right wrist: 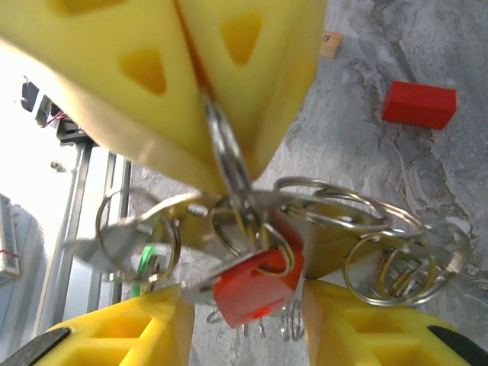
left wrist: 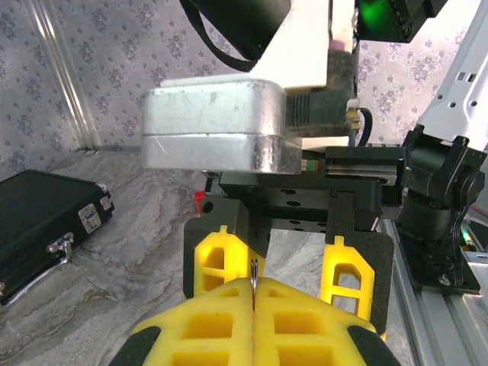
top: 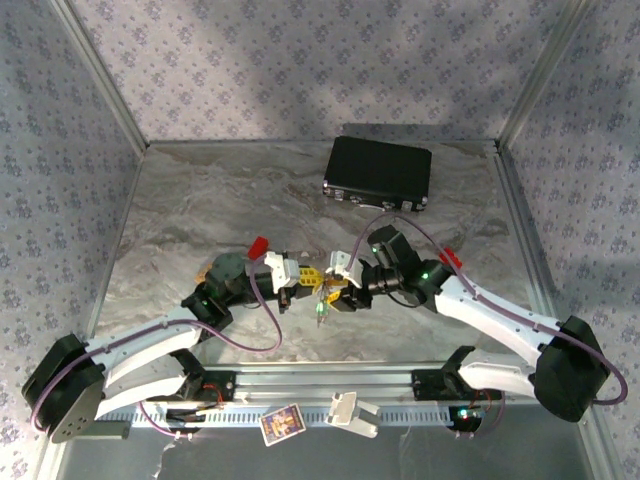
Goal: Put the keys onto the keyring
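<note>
Left end effector (left wrist: 254,305) clenched on keyring (right wrist: 229,164). Red key (right wrist: 255,288) and green key (right wrist: 151,255) hang under keyring, seemingly threaded. Right end effector (right wrist: 242,313) released below keyring. Little left.

A black rectangular case (top: 378,172) with silvery latches is laid flat by the far edge of the marbled table (top: 200,200), right of the middle. A red block (top: 258,246) is seen left of the centre, and a second small red piece (top: 450,258) toward the right edge. A small picture card (top: 282,423) is laid on the near edge's rail.
</note>
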Motion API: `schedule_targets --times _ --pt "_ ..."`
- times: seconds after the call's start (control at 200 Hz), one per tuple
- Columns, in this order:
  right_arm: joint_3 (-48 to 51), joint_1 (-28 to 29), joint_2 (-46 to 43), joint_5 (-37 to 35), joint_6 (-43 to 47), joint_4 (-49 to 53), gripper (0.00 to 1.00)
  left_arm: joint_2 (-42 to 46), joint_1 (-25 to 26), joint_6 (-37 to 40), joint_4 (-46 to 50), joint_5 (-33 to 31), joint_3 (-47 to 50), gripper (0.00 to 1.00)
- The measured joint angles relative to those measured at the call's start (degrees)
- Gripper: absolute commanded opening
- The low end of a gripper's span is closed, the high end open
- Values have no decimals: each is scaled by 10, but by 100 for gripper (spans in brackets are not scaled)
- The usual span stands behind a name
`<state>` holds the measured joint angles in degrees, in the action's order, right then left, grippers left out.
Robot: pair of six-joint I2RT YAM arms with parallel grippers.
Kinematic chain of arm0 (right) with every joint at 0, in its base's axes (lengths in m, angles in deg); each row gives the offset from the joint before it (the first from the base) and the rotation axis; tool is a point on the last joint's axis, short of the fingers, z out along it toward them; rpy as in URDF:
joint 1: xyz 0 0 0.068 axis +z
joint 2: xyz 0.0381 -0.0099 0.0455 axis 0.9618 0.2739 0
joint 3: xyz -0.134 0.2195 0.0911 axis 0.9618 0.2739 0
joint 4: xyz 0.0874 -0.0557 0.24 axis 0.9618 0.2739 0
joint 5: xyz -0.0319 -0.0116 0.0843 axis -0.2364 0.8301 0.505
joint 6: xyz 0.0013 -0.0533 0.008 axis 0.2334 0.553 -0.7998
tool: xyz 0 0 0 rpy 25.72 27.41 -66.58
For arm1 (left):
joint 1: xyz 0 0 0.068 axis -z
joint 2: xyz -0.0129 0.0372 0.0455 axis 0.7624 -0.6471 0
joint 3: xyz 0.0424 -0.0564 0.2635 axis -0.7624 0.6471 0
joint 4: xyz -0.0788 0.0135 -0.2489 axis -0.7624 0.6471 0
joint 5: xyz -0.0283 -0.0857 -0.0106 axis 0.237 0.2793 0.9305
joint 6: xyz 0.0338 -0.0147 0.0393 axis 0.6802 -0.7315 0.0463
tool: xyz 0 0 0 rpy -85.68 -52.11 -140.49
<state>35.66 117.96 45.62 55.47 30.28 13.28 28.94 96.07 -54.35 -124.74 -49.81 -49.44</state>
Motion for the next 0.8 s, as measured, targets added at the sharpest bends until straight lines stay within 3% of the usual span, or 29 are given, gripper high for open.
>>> schedule_targets --times 0.15,0.485,0.665,0.8 --pt "15 6 -20 -21 -6 -33 39 1 0 0 0 0 2 0" --pt "33 11 -64 -63 5 -60 20 2 0 0 0 -4 9 0" --pt "33 11 -64 -67 5 -61 16 3 0 0 0 -4 9 0" --pt "33 12 -64 -67 4 -64 0 3 0 0 0 -4 9 0"
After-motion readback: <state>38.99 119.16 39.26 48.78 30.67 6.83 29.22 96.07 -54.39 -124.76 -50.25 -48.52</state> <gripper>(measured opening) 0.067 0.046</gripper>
